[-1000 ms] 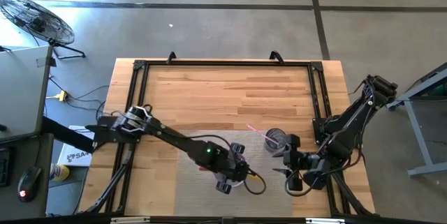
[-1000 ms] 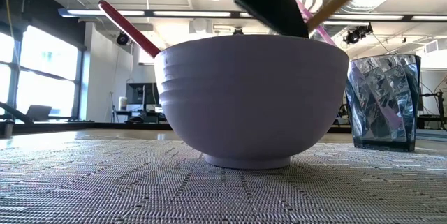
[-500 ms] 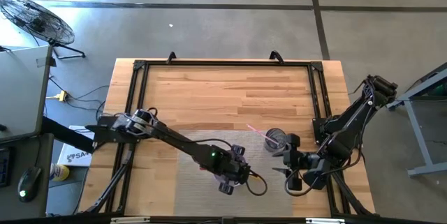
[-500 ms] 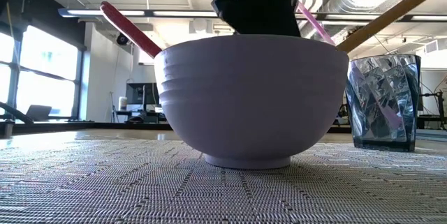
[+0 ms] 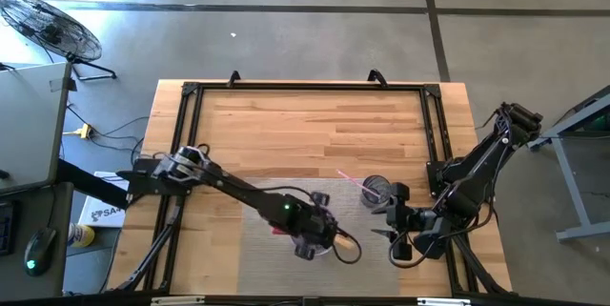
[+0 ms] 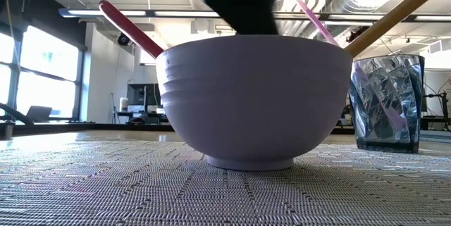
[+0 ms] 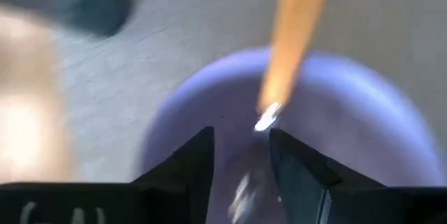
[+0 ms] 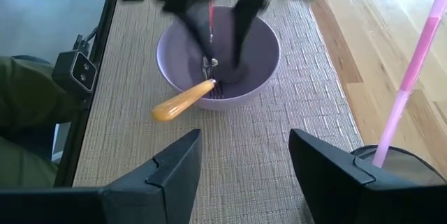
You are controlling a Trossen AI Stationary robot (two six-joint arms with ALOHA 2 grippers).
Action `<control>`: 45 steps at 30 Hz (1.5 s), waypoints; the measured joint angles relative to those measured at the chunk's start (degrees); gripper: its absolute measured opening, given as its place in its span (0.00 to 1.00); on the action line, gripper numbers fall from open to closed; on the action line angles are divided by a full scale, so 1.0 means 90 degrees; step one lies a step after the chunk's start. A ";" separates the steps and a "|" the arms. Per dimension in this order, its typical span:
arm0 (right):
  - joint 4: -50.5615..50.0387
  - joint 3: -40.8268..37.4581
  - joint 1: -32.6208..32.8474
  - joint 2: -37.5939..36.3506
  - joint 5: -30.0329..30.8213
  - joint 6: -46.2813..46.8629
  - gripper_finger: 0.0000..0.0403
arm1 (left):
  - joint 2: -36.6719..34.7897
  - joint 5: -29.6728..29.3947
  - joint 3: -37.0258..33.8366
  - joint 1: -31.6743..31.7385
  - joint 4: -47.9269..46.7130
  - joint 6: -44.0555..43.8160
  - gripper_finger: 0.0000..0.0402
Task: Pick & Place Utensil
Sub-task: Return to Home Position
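Note:
A lilac bowl (image 6: 254, 99) stands on a woven mat (image 6: 106, 184). A yellow-handled fork (image 8: 183, 100) lies in the bowl with its handle leaning out over the rim (image 6: 387, 18). A red-handled utensil (image 6: 130, 27) leans on the opposite rim. My left gripper (image 7: 241, 147) hovers open just above the bowl, its fingers pointing down into it, and also shows in the right wrist view (image 8: 218, 35). My right gripper (image 8: 244, 182) waits open to the right of the bowl (image 5: 393, 225). A glass cup (image 6: 387, 103) holds a pink utensil (image 8: 419, 56).
The glass cup (image 5: 376, 192) stands close to the bowl, toward the far right, beyond my right gripper's fingertips. Bare wooden table (image 5: 305, 134) stretches to the far edge, with a black frame along its sides. A fan and a box stand on the floor at the left.
The yellow-handled fork stood steeply beside my left gripper and has tipped down, so its handle now leans low on the bowl's right rim. My left gripper has shifted a little toward the table's left above the bowl.

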 joint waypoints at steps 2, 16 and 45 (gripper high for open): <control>0.0000 0.0000 0.0000 0.0000 0.0000 -0.0010 0.52 | -0.0251 -0.0510 0.0000 -0.0002 -0.0543 -0.0038 0.33; 0.0025 0.0000 -0.0015 0.0000 0.0175 -0.0675 0.52 | -0.2300 -0.1018 0.0143 -0.0090 -0.2125 -0.0882 0.29; 0.1285 0.0000 -0.1365 -0.0264 -0.1826 -0.4629 0.01 | -0.4691 -0.2219 -0.4169 -0.0080 -0.0020 -0.1470 0.29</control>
